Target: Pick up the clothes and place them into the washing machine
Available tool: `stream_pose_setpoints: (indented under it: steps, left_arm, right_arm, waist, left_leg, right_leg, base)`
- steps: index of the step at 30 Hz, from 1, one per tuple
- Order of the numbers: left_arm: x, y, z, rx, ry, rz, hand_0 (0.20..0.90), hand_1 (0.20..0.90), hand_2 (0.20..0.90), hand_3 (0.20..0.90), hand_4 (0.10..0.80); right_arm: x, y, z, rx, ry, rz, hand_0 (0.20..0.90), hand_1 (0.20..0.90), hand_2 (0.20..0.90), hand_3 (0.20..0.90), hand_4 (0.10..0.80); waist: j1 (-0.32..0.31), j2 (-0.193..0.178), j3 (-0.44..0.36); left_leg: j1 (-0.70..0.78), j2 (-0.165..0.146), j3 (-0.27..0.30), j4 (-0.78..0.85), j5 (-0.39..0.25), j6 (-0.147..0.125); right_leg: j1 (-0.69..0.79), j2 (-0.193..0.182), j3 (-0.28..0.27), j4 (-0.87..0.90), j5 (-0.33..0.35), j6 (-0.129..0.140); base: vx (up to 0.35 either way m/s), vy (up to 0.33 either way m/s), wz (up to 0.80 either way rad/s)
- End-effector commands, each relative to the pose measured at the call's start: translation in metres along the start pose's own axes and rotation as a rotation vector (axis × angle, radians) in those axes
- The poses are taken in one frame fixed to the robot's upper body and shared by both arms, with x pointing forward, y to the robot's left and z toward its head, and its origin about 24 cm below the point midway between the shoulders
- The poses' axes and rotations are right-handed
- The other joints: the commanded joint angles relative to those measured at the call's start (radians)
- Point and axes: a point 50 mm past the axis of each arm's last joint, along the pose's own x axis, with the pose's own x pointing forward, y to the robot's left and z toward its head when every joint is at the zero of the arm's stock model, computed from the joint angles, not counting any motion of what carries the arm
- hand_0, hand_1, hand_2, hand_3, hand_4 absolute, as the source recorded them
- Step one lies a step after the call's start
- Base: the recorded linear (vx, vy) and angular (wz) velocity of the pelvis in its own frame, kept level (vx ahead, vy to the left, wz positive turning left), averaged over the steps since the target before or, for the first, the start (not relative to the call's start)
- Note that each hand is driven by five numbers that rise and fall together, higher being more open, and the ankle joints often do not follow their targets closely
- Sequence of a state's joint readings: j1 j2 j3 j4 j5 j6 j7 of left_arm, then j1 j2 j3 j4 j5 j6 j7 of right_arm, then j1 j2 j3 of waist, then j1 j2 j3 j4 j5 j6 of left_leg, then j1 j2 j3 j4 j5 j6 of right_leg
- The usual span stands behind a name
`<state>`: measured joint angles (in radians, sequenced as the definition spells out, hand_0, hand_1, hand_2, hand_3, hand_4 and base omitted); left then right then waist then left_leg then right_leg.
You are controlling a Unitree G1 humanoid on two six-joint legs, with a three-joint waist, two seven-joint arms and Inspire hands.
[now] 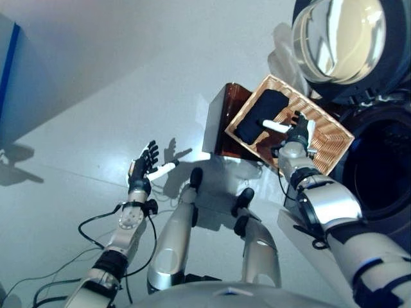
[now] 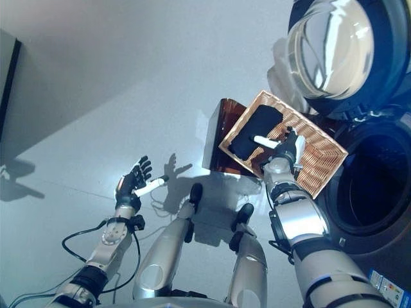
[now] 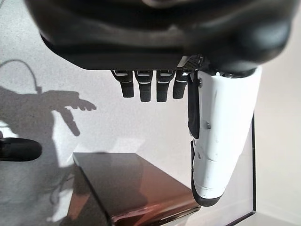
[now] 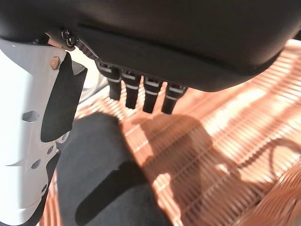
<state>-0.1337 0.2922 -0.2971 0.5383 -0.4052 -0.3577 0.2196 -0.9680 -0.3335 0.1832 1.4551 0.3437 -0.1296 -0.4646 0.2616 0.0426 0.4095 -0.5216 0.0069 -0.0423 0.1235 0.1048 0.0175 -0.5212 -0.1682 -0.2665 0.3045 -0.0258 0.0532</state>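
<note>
A shallow wicker basket point(image 1: 327, 138) rests on a low dark brown box point(image 1: 226, 122) beside the washing machine point(image 1: 379, 167), whose round door point(image 1: 337, 42) stands open. A dark garment point(image 1: 260, 119) lies in the basket's left part; it also shows in the right wrist view point(image 4: 101, 179). My right hand point(image 1: 297, 131) hovers over the basket with straight fingers and its white-covered thumb spread out above the garment, holding nothing. My left hand point(image 1: 142, 165) is open and empty over the floor, left of the box.
A pale cloth or bag point(image 1: 282, 54) lies behind the basket by the machine door. A blue-edged panel point(image 1: 8, 70) stands at the far left. The pale floor point(image 1: 115, 83) spreads left of the box.
</note>
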Motion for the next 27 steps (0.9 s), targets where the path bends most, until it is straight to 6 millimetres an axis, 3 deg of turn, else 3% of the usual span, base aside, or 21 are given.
stream_pose_setpoints:
  steps: [1,7,8,9,10,14,15,16,17,19,27]
  left_arm:
    - [0.001,0.009,0.041,-0.029,-0.229,0.016,0.900,0.900,0.900,0.900,0.800]
    - [0.009,0.010,0.071,-0.062,-0.353,0.032,0.900,0.900,0.900,0.900,0.800]
    - [0.011,0.010,0.076,-0.072,-0.370,0.040,0.900,0.900,0.900,0.900,0.800]
    - [0.011,0.010,0.077,-0.072,-0.373,0.039,0.900,0.900,0.900,0.900,0.800]
    - [0.012,0.011,0.082,-0.075,-0.394,0.045,0.900,0.900,0.900,0.900,0.800]
    - [0.012,0.011,0.082,-0.082,-0.394,0.054,0.900,0.900,0.900,0.900,0.800]
    - [0.012,0.011,0.080,-0.084,-0.386,0.054,0.900,0.900,0.900,0.900,0.800]
    - [0.012,0.011,0.080,-0.085,-0.385,0.054,0.900,0.900,0.900,0.900,0.800]
    - [0.012,0.011,0.079,-0.088,-0.378,0.057,0.900,0.900,0.900,0.900,0.800]
    - [0.011,0.012,0.075,-0.084,-0.365,0.070,0.900,0.900,0.900,0.900,0.800]
    - [0.007,0.013,0.067,-0.080,-0.330,0.075,0.900,0.900,0.900,0.900,0.800]
  right_arm:
    - [0.011,-0.025,0.029,0.062,-0.091,-0.110,0.900,0.900,0.900,0.900,0.800]
    - [0.014,-0.033,0.046,0.092,-0.113,-0.131,0.900,0.900,0.900,0.900,0.800]
    - [0.015,-0.035,0.048,0.103,-0.109,-0.138,0.900,0.900,0.900,0.900,0.800]
    - [0.015,-0.035,0.049,0.105,-0.110,-0.139,0.900,0.900,0.900,0.900,0.800]
    - [0.015,-0.036,0.053,0.109,-0.111,-0.141,0.900,0.900,0.900,0.900,0.800]
    - [0.016,-0.040,0.058,0.120,-0.116,-0.153,0.900,0.900,0.900,0.900,0.800]
    - [0.017,-0.042,0.058,0.115,-0.113,-0.157,0.851,0.851,0.851,0.851,0.765]
    - [0.017,-0.042,0.058,0.117,-0.112,-0.158,0.730,0.730,0.730,0.730,0.678]
    - [0.017,-0.043,0.060,0.122,-0.115,-0.160,0.516,0.516,0.516,0.516,0.525]
    - [0.017,-0.042,0.059,0.116,-0.116,-0.160,0.222,0.222,0.222,0.222,0.316]
    - [0.018,-0.047,0.049,0.083,-0.090,-0.192,0.200,0.200,0.200,0.200,0.300]
  waist:
    - [0.023,-0.022,-0.043]
    - [0.052,-0.026,-0.015]
    - [0.059,-0.032,-0.012]
    - [0.060,-0.028,-0.007]
    - [0.068,-0.032,-0.003]
    - [0.079,-0.031,0.010]
    - [0.084,-0.029,0.016]
    - [0.086,-0.027,0.018]
    - [0.086,-0.026,0.019]
    - [0.087,-0.024,0.024]
    - [0.082,-0.023,0.016]
  left_leg:
    - [-0.101,-0.042,0.003,0.106,-0.062,-0.057]
    - [-0.160,-0.064,-0.014,0.119,-0.060,-0.063]
    - [-0.165,-0.069,-0.024,0.126,-0.093,-0.070]
    - [-0.179,-0.070,-0.020,0.128,-0.064,-0.065]
    - [-0.185,-0.075,-0.026,0.137,-0.099,-0.069]
    - [-0.214,-0.081,-0.027,0.156,-0.104,-0.066]
    - [-0.224,-0.083,-0.028,0.162,-0.105,-0.065]
    - [-0.231,-0.084,-0.029,0.168,-0.106,-0.064]
    - [-0.236,-0.086,-0.030,0.172,-0.107,-0.063]
    - [-0.244,-0.088,-0.030,0.181,-0.111,-0.059]
    - [-0.234,-0.087,-0.032,0.165,-0.105,-0.058]
  right_leg:
    - [0.062,-0.033,0.048,-0.077,0.024,0.059]
    - [0.041,-0.048,0.022,-0.072,0.020,0.062]
    - [0.041,-0.049,0.023,-0.065,-0.009,0.067]
    - [0.030,-0.051,0.015,-0.067,0.014,0.061]
    - [0.026,-0.054,0.017,-0.050,-0.016,0.067]
    - [0.008,-0.059,0.012,-0.037,-0.022,0.065]
    - [0.003,-0.063,0.008,-0.031,-0.025,0.065]
    - [-0.003,-0.064,0.008,-0.026,-0.027,0.065]
    - [-0.008,-0.065,0.008,-0.022,-0.029,0.064]
    - [-0.018,-0.068,0.006,-0.012,-0.032,0.063]
    - [-0.015,-0.068,0.005,-0.020,-0.028,0.063]
  base:
    - [0.041,0.043,0.18]
    - [0.034,0.008,0.18]
    - [0.009,-0.004,0.24]
    - [0.106,-0.013,0.27]
    - [0.006,0.029,0.25]
    - [0.023,0.006,0.11]
    - [0.000,0.000,0.00]
    - [0.000,0.000,0.00]
    - [0.005,0.031,0.09]
    - [0.015,0.039,0.12]
    - [0.003,0.005,0.02]
